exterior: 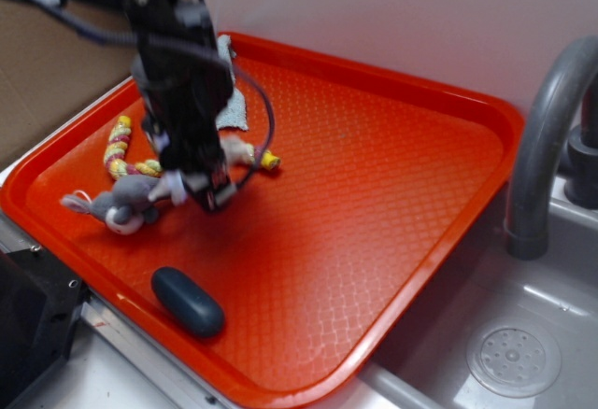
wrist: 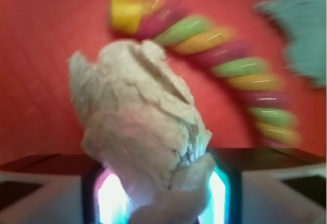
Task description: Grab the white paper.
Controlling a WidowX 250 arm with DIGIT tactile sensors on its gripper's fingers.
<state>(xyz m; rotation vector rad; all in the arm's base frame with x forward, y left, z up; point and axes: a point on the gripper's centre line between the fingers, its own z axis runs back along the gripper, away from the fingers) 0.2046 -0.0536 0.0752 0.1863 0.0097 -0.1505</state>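
A toy kitchen or lab mock-up: right of the gripper (exterior: pixel 217 196) stands a grey plastic faucet (exterior: pixel 547 138) over a grey sink (exterior: pixel 509 358) with moulded drain, beside the red tray (exterior: pixel 392 194) beneath the gripper.

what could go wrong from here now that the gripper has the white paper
The white paper sits between the gripper pads only by its lower end, with most of the wad sticking out, so it might tear or slip free. The grey plush mouse and the striped rope toy lie right beside the gripper in the exterior view, so a low move could drag them across the red tray.
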